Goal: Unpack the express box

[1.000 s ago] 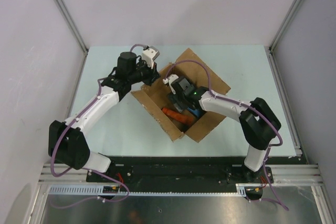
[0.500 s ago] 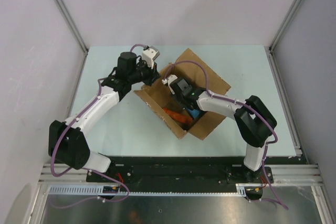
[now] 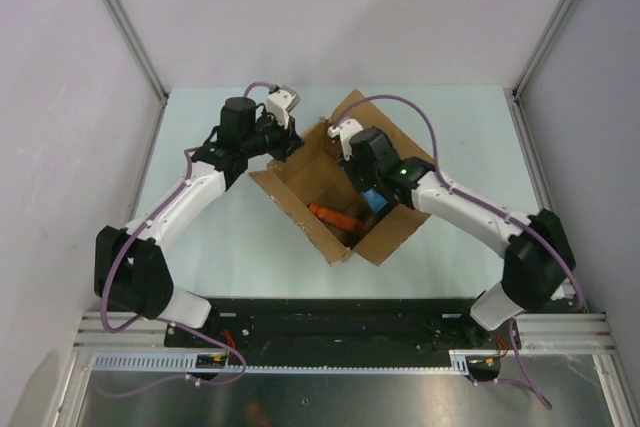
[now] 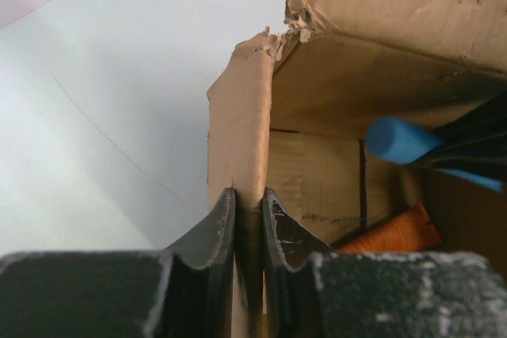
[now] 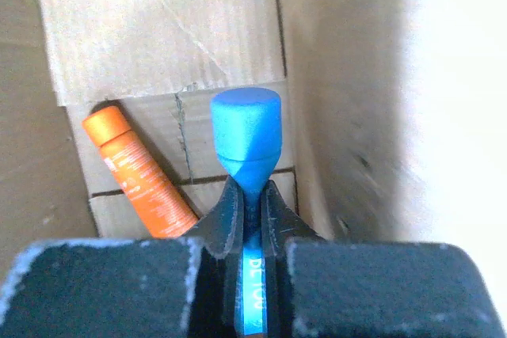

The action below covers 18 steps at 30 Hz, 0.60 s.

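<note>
Brown corrugated cardboard express box (image 3: 392,235) sits open on the pale table (image 3: 220,237), between the arms. Inside, an orange plastic tube (image 5: 139,172) lies flat. Right gripper (image 5: 249,195) is clamped on a blue capped tube (image 5: 247,128). Farther back, left gripper (image 4: 248,211) pinches the box wall, bracing it. Step: extracting contents. Next move likely needs a straight lift clear of the walls.

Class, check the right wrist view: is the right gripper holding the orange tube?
No: the right gripper clamps the blue tube, while the orange tube lies loose on the express box floor.

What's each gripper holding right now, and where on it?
Left gripper pinches the express box by the thin edge of a side wall. Right gripper clamps the blue tube by its narrow neck, just below the cap.
</note>
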Each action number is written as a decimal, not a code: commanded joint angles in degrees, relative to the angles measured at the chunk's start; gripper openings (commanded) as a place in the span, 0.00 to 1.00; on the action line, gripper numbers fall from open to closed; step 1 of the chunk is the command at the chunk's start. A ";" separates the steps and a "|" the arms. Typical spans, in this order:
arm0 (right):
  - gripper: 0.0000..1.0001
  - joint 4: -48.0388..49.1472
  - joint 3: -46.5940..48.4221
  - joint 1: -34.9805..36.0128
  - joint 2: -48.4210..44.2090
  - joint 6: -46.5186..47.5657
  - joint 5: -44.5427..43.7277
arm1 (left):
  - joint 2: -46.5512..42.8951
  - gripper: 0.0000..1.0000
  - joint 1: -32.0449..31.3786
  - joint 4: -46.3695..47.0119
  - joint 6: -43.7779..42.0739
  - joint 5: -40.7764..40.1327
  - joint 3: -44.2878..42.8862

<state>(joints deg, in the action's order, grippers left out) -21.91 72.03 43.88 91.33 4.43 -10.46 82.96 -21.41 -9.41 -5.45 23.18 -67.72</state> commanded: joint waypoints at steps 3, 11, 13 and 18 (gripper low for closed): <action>0.00 0.99 1.10 -1.25 -10.81 -2.57 0.27 | -0.17 0.00 0.49 5.01 0.62 3.89 -2.50; 0.00 8.27 1.18 -5.99 -24.42 -7.50 -3.33 | 0.36 0.00 0.40 5.63 1.41 4.15 -2.15; 0.00 10.38 1.27 -6.61 -26.37 -7.94 -6.57 | 0.36 0.00 0.40 5.72 1.59 4.24 -1.97; 0.01 11.63 1.97 -8.54 -30.16 -7.85 -16.32 | -0.08 0.00 0.32 5.81 1.85 4.51 -1.19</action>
<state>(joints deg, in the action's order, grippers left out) -15.53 72.03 36.71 63.35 -2.11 -16.84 84.01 -21.08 -7.88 -4.40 24.25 -67.72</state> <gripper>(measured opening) 0.052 0.185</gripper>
